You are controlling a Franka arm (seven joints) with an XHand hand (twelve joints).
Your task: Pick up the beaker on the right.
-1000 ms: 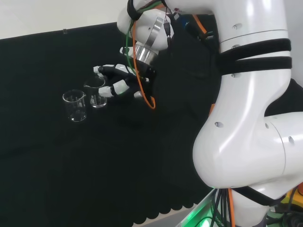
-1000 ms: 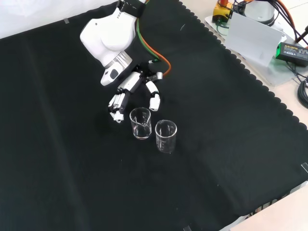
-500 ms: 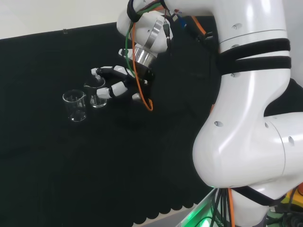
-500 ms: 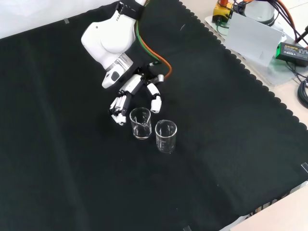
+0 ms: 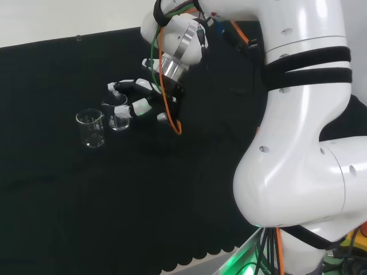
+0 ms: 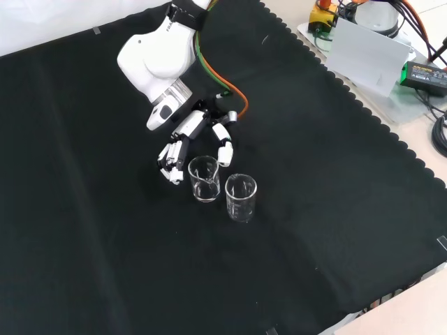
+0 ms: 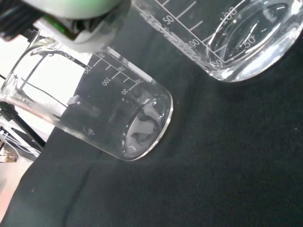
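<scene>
Two clear glass beakers stand upright and close together on the black cloth. In the head view the right beaker (image 5: 118, 116) stands beside the left beaker (image 5: 90, 128). In the front view they are the beaker nearer the hand (image 6: 204, 179) and the farther beaker (image 6: 241, 197). The hand (image 5: 143, 97) reaches at the right beaker with relaxed, spread fingers. In the front view the hand (image 6: 195, 131) has its fingers (image 6: 171, 157) on one side of that beaker's rim and its thumb on the other, not closed on the glass. Both beakers, one (image 7: 109, 116) and the other (image 7: 236, 33), loom close in the wrist view.
The arm's white links (image 5: 304, 143) take up the head view's right. Off the cloth's scalloped edge, at the front view's upper right, sit a white box (image 6: 367, 56) and cabled gear (image 6: 422, 70). Bare black cloth (image 6: 140, 265) stretches around the beakers.
The hand has crept a little closer to the beakers, so its fingers now flank the nearer one. Neither beaker has moved.
</scene>
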